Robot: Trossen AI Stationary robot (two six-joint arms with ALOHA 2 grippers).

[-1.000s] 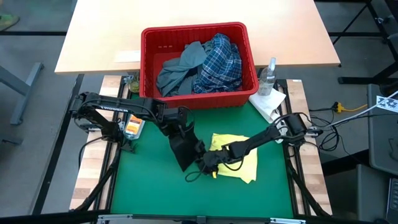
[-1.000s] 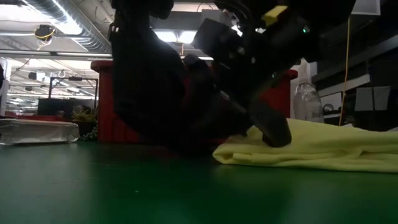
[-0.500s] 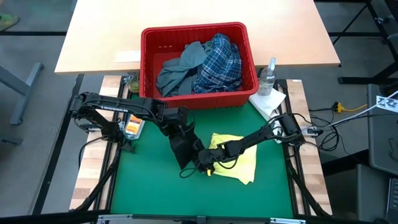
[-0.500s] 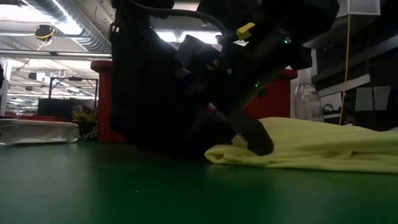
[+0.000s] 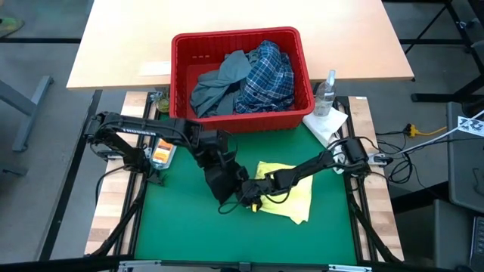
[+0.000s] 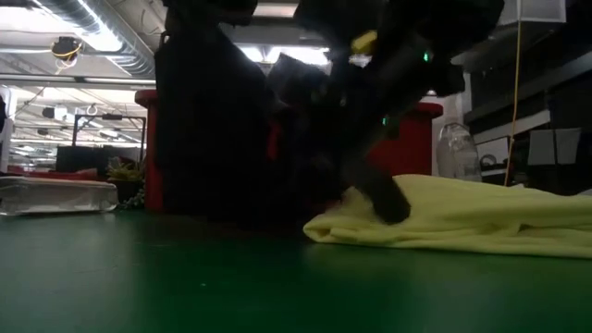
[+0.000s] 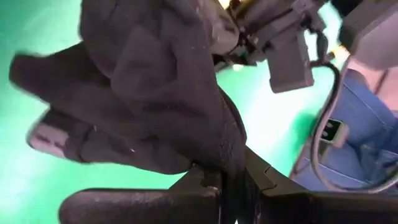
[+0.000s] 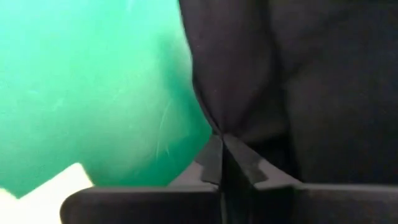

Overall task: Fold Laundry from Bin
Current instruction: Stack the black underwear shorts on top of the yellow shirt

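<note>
From the left, my left end effector is clamped tight on the dark navy garment, holding it bunched above the green counter. Just beside it, my right end effector is pinched closed on an edge of the same cloth. The yellow garment lies flat under the right arm. Behind, the red bin still holds the grey-blue garment and plaid shirt, so I judge most folding remains.

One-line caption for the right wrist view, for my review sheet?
Right claw shut on a fold of the dark navy garment above the green mat.
</note>
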